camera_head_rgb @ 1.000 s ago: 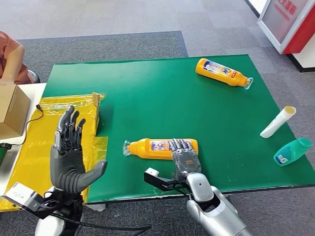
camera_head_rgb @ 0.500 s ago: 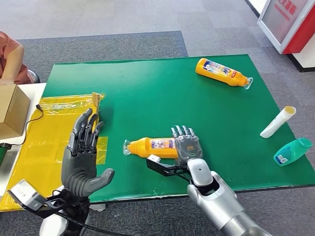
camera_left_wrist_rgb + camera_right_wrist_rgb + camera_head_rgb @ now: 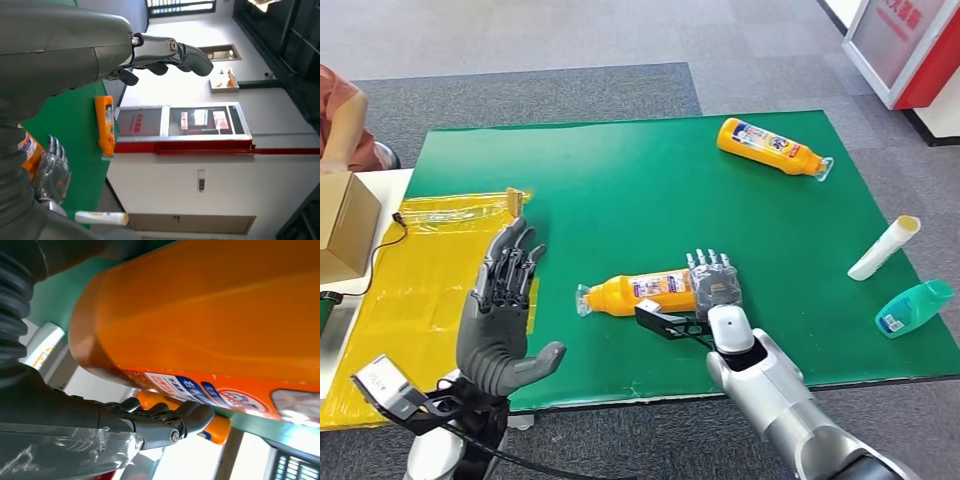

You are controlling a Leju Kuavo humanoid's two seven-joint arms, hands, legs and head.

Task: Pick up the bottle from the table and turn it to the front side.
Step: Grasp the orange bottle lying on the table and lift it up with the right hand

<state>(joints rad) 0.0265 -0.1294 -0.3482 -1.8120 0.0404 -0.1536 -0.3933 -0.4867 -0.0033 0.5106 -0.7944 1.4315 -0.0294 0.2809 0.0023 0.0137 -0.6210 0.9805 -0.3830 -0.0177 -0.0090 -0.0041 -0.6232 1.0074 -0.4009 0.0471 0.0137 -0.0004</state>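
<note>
An orange bottle [image 3: 637, 292] with a clear cap lies lengthwise near the front of the green mat [image 3: 660, 190], its cap toward my left. My right hand [image 3: 714, 285] grips its base end, and the bottle tilts slightly. Up close in the right wrist view, the orange body [image 3: 226, 315] and its label sit against my curled fingers [image 3: 170, 422]. My left hand [image 3: 501, 310] is raised over the mat's left edge, fingers [image 3: 170, 50] spread and holding nothing, a short way from the cap. The left wrist view catches the right hand [image 3: 53, 170] on the bottle [image 3: 28, 147].
A second orange bottle [image 3: 770, 146] lies at the mat's far right. A white tube [image 3: 884, 247] and a teal bottle [image 3: 915, 307] lie at the right edge. Yellow plastic sheeting [image 3: 410, 270] and a cardboard box [image 3: 343, 225] are on the left, a person [image 3: 343, 110] beyond.
My right hand has closed on the bottle's base and shifted it slightly right and away from me, tilting it. My left hand has moved right, toward the bottle's cap.
</note>
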